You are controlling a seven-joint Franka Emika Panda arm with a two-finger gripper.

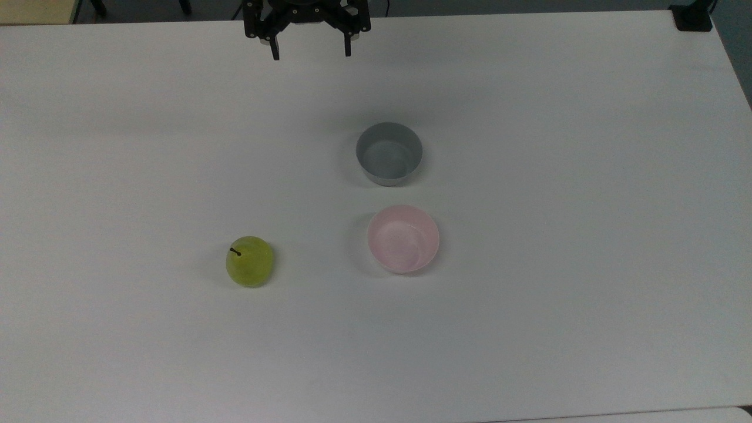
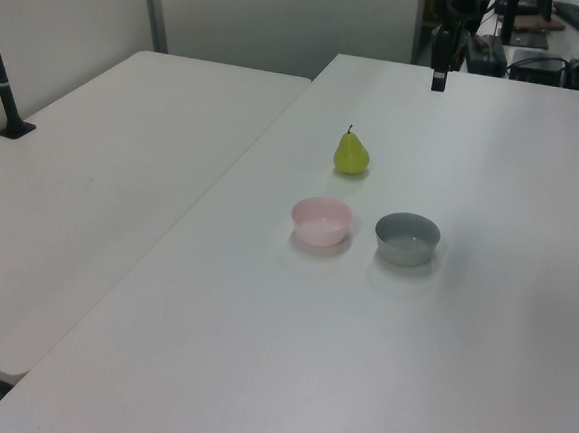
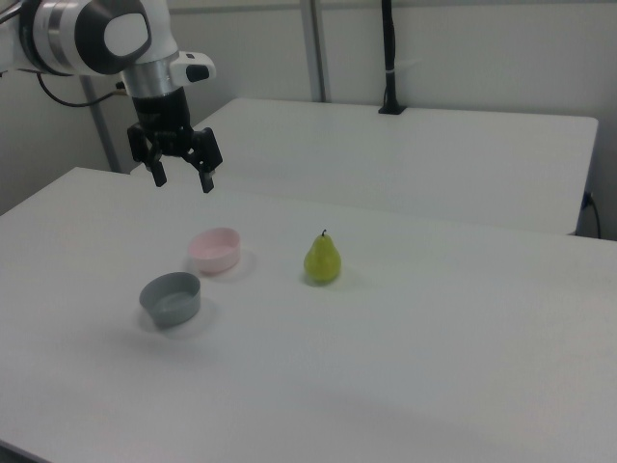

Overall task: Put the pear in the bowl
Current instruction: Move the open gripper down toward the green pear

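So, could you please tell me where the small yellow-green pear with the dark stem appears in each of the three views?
Top view: the small yellow-green pear stands lower left of centre, left of the shallow pale pink bowl.
Left view: the pear is above centre, beyond the pink bowl.
Right view: the pear is at centre, right of the pink bowl.
Shared landmark: the pink bowl.

white table | second white table beside | pale wall | black post

Even, diffuse overhead light; soft faint shadows on the white matte table; no glare, slightly grainy.
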